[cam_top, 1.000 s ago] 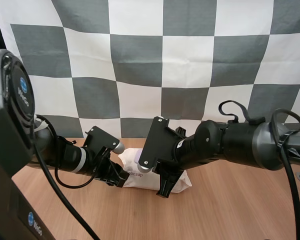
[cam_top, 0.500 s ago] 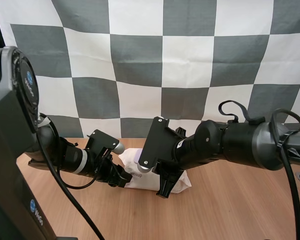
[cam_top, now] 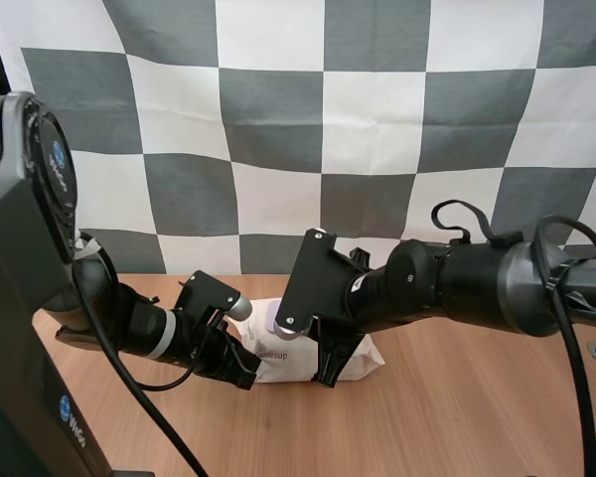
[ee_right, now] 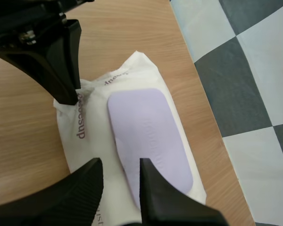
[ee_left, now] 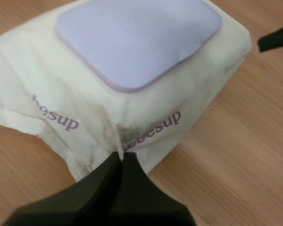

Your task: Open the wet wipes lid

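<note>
Wet wipes pack (cam_top: 363, 360) lies flat on the wooden worktop (cam_top: 457, 417), mid-table, with the closed lavender lid (ee_right: 148, 136) facing up. In the high view the left gripper (ee_left: 120, 157) sits at the pack's 8 o'clock. Its fingers are closed together into one wedge, with the tips at a crease in the wrapper by the crimped end. It looks to be nipping a fold of film there, though how much film is between the tips is hard to read. The right gripper (ee_right: 120, 165) reaches in from 3 o'clock and hangs over the pack near its 6 o'clock side. Its fingers are spread apart with nothing between them, straddling one long edge of the lid. I cannot tell whether they touch it. Handling judgement: the pack is a light, soft pouch and the film is slick and wrinkles easily, so it will likely slide or lift off the worktop if the lid is pulled without an anchor. The left gripper's hold at the end reads as that anchor. The lid is the only stiff part, a thin plastic flap that probably snaps shut, so take it at its free lip with one fingertip under the edge and peel upward. I cannot tell which edge is the lip and which the hinge. Squeezing the body only crumples it.
</note>
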